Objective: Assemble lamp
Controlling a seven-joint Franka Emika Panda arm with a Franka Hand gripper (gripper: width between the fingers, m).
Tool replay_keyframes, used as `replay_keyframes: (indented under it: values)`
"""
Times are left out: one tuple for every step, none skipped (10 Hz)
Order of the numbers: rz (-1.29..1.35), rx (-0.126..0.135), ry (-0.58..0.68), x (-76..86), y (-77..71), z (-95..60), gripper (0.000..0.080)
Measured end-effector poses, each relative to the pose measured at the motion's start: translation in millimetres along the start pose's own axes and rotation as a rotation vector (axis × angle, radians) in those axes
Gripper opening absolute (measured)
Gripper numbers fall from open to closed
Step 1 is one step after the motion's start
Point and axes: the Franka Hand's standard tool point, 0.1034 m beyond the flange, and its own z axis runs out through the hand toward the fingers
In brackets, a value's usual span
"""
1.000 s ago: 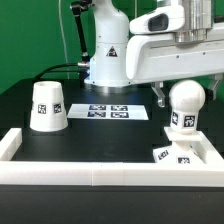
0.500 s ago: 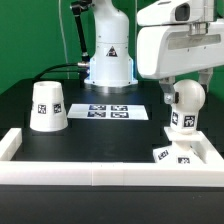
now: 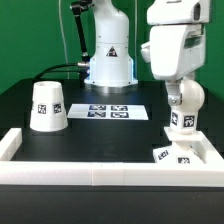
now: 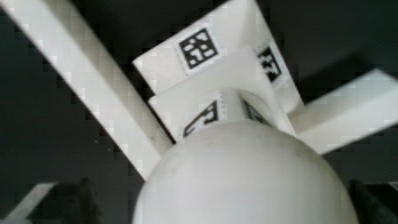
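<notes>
The bulb [image 3: 186, 104] stands upright with its long axis vertical. Its round end points to 12 o'clock and its tagged neck to 6 o'clock, just above the low base [image 3: 176, 155] at the exterior view's right. It is smooth and white. The arm [image 3: 176, 45] hangs straight down over it. The grey fingers [image 4: 48, 206] flank the dome; I cannot tell if they press it. The shade [image 3: 47, 105] stands at 9 o'clock.

table [image 3: 100, 135] black | shade [image 3: 47, 106] exterior view's left | marker board [image 3: 110, 111] centre | base [image 3: 165, 154] exterior view's right
</notes>
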Motion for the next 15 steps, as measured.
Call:
replay_keyframes:
  values:
    - [-0.066,-0.001,-0.005,1.7,-1.4,0.6,0.0698]
    - [-0.169,-0.002,-0.012,2.5,-2.3,1.6,0.0698]
    - [-0.248,-0.005,-0.022,2.9,-1.6,2.1,0.0698]
    - [-0.331,-0.009,-0.034,4.2,1.2,2.5,0.0698]
    - [-0.362,-0.013,-0.041,6.4,3.8,3.1,0.0698]
    - [-0.440,-0.015,-0.054,5.7,4.7,4.5,0.0698]
    - [-0.489,-0.015,-0.065,4.5,4.8,5.5,0.0698]
    - [-0.499,-0.016,-0.070,4.3,4.9,5.6,0.0698]
    - [-0.485,-0.017,-0.071,4.4,4.6,5.8,0.0698]
    - [-0.484,-0.017,-0.071,3.3,5.1,5.8,0.0698]
    - [-0.482,-0.017,-0.071,2.8,5.4,5.8,0.0577]
    - [-0.482,-0.017,-0.071,2.4,5.5,5.8,0.0576]
    - [-0.481,-0.017,-0.071,2.2,5.7,5.8,0.0576]
    - [-0.459,-0.017,-0.071,2.0,5.8,5.8,0.0576]
    - [-0.439,-0.018,-0.071,1.6,5.9,5.9,0.0576]
